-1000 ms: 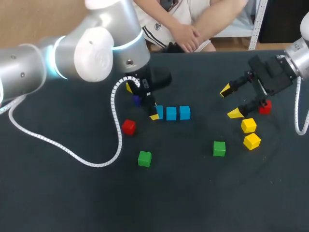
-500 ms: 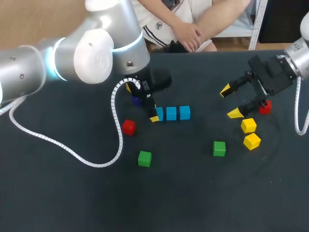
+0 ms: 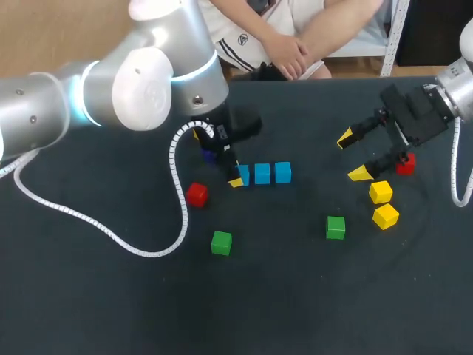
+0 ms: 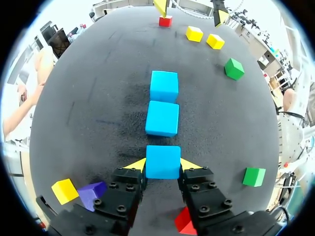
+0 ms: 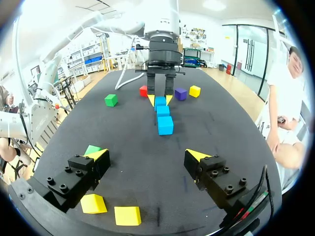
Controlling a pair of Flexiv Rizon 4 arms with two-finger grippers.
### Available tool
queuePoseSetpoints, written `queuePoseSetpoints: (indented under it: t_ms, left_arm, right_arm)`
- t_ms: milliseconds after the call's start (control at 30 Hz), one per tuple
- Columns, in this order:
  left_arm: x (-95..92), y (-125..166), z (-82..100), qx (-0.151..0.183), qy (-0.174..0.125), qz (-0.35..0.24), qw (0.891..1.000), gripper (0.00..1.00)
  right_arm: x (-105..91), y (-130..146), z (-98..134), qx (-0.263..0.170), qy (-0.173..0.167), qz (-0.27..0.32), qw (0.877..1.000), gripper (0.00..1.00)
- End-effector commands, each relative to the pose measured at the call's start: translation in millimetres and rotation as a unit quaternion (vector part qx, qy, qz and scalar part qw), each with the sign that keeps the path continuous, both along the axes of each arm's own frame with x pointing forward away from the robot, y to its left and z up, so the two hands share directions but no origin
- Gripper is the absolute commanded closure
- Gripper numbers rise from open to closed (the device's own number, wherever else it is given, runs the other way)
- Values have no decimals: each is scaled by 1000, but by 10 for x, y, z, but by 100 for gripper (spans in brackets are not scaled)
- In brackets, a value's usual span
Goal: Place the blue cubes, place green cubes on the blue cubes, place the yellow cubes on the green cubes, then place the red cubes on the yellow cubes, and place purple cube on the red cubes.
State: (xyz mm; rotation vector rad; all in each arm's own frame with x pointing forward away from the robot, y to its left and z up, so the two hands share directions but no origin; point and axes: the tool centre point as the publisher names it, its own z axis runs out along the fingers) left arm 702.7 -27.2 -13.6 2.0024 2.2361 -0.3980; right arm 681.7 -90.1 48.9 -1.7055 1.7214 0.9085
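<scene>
- Blue cubes (image 3: 262, 174), three solid blocks in one short row, sit near the middle of the black matte table (image 3: 295, 310). The row's long axis runs side to side in my head view. In the left wrist view it runs straight out ahead of the fingers, pointing toward my right arm's side.
- My silver-white left arm (image 3: 148, 81) comes in over the table, with its wrist down at the row's left end.
- My left gripper (image 4: 163, 164) has its jaws set narrow. The yellow tips press two opposite sides of the end blue cube (image 4: 163, 156), which sits squarely between them, level with its two neighbours.
- My right gripper (image 3: 352, 156) is well apart from the row, jaws spread wide with nothing between them. One small red cube (image 3: 405, 164) lies just beside it.
- Two yellow cubes (image 3: 380, 191) lie near the right gripper, with a green cube (image 3: 335, 227) nearer the table's middle.
- A second green cube (image 3: 221, 242) and a second red cube (image 3: 196, 194) lie near the left gripper.
- A purple cube (image 4: 91, 194) and a third yellow cube (image 4: 64, 191) sit side by side beside the left fingers.
</scene>
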Motion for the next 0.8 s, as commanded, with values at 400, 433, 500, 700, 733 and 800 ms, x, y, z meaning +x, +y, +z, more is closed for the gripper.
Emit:
queuePoseSetpoints:
  t_ms: [400,433,500,700,733,800]
  left_arm:
    - [70,-2,-7,-2,0,1,1000,100]
    - [71,-2,-7,-2,-1,1,1000,100]
    - [73,-2,-6,-2,-2,2,1000,100]
    - [68,-3,-21,-2,0,2,1000,100]
    - [67,-5,-24,-3,1,2,1000,100]
    - [65,-10,-28,-3,1,2,1000,100]
  right_arm:
    - [-4,-2,-1,1,-1,0,1000,0]
    - [-4,-2,-1,1,-1,0,1000,0]
    - [-4,-2,-1,1,-1,0,1000,0]
    - [-4,-2,-1,1,-1,0,1000,0]
    - [-4,-2,-1,1,-1,0,1000,0]
    - [-4,-2,-1,1,-1,0,1000,0]
